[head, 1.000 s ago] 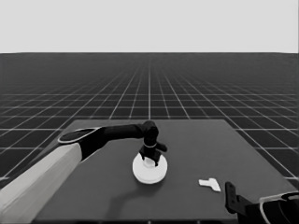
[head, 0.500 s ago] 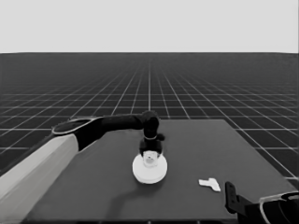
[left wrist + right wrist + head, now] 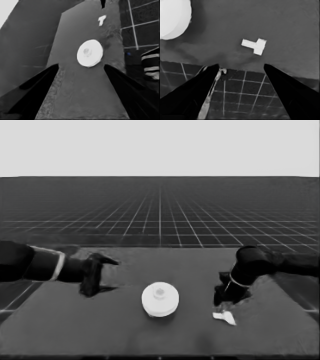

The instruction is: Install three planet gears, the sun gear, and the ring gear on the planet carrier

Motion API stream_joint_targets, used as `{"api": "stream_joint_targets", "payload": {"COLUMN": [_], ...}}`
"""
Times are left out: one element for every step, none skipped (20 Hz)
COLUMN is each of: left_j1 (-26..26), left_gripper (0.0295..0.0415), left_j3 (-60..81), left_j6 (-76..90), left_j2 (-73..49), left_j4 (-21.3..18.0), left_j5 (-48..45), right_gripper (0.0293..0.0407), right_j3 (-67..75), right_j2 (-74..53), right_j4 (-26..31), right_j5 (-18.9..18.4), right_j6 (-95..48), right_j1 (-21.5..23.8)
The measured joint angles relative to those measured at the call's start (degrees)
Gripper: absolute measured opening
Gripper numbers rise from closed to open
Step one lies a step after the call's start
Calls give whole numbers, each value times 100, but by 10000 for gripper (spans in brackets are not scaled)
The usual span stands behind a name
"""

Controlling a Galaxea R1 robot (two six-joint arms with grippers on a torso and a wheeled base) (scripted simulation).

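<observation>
The larger round part (image 3: pixel 160 299), the ring gear, is sitting flat near the middle of the table (image 3: pixel 75 335), well ahead of the left gripper (image 3: pixel 91 281) and framed between its fingers in the left wrist view; a small round piece is sitting on top at its centre, and the rest of the stack is probably lying hidden beneath it and the assembly looks finished. Both sets of jaws are standing wide apart and gripping nothing. The right gripper (image 3: pixel 225 296) is hanging just over the thin white piece (image 3: pixel 224 318), which is lying a little ahead of its fingers near the table's edge, apart from them. The disc is looking stiff, smooth and light, likely slippery at its rim; any hold would best be going across the outer edge, jaws squarely opposed; the centre is taken up by the small round piece. Nothing here is acting as a container beyond the disc covering whatever is lying underneath.
</observation>
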Motion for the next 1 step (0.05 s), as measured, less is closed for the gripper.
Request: {"api": "stream_joint_targets", "payload": {"left_j1": [-104], "left_gripper": [388], "left_j3": [419], "left_j6": [608], "left_j2": [-524], "left_j4": [47], "left_j5": [-247], "right_gripper": [385], "right_j3": [-298], "right_j2": [149], "right_j4": [127], "right_j5": [-38], "right_j6": [185], "right_j1": [33]}}
